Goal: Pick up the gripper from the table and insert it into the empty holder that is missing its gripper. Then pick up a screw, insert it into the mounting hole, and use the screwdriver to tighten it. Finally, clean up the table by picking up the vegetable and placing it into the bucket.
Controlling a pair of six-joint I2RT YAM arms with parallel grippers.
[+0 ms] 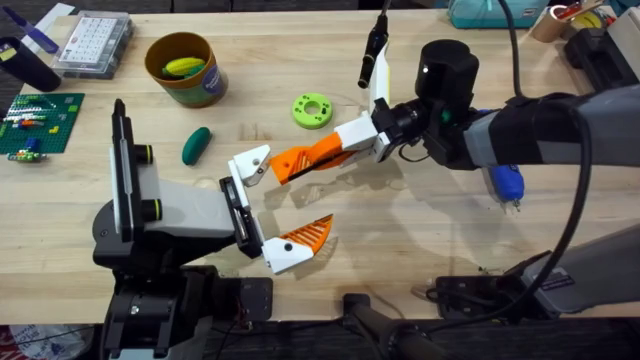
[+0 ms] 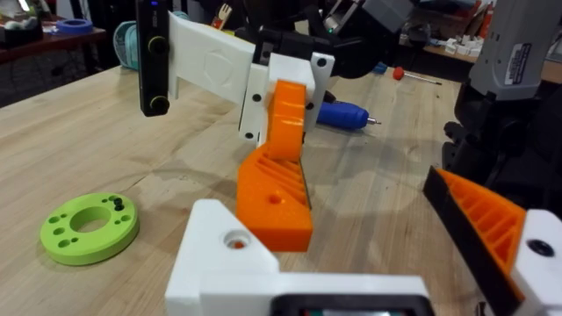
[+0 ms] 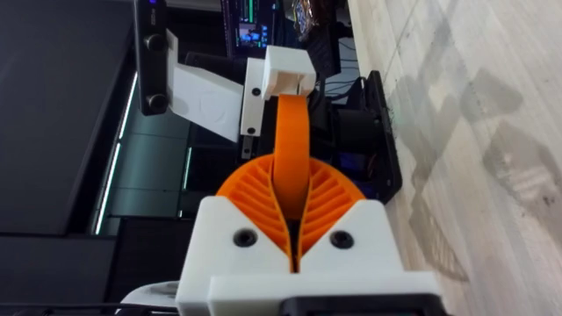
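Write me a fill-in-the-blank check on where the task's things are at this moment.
1. The right pincer is shut on the long ___ finger.
2. The dark green vegetable lies on the table, ___ the bucket.
3. Inside the bucket sits a ___ toy.

Missing words: orange; outside; yellow.

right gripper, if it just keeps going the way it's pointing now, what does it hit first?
The right gripper points left across the table, shut on the orange gripper finger. That finger's tip would probably meet the white empty holder on the left arm's gripper first; it already sits just short of it, though depth is unclear.
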